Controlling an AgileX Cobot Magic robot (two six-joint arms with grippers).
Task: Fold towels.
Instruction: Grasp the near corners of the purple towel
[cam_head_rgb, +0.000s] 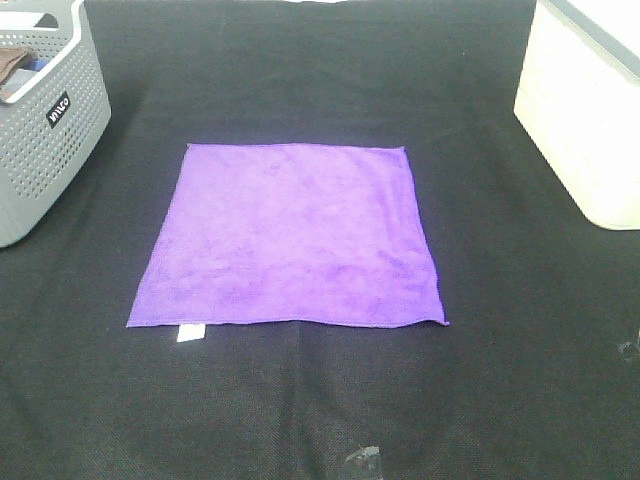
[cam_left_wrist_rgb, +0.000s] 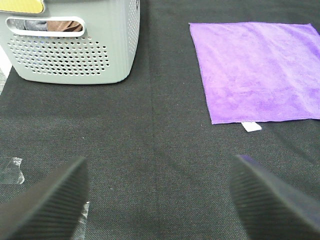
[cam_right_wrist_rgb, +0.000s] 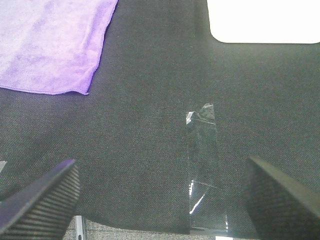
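Left claw (cam_left_wrist_rgb: 160, 172): ribbed dark fingers (cam_left_wrist_rgb: 47, 200) stood wide apart, bare black worktop (cam_head_rgb: 320, 400) between them. Right claw (cam_right_wrist_rgb: 160, 170): the same, fingers (cam_right_wrist_rgb: 42, 200) spread, clamped on nothing. Both hovered above the worktop, off the cloth.

Towel (cam_head_rgb: 290, 235): bright purple, square, lay flat and fully unfolded at the centre of the worktop in the high view. Edges stitched, surface smooth with faint ripples near its 4 o'clock corner. Small white tag (cam_head_rgb: 190, 332) poked out from the near edge by the 7 o'clock corner, lying on the worktop.

From the left wrist, the towel's tagged corner lay ahead of the claw and apart from it. From the right wrist, the towel's other near corner showed, also apart from the fingers.

Outward: grey perforated basket (cam_head_rgb: 40, 140) at 10 o'clock from the towel, well apart, with a small dark label (cam_head_rgb: 58, 109) on its side and a brownish cloth (cam_head_rgb: 12, 68) inside. White bin (cam_head_rgb: 590, 110) at 2 o'clock, well apart. Strip of clear tape (cam_right_wrist_rgb: 202, 150) stuck to the worktop at about 6 o'clock, near the front edge, lying at the left edge of the right wrist view. Second scrap of tape (cam_left_wrist_rgb: 10, 170) near the left claw.
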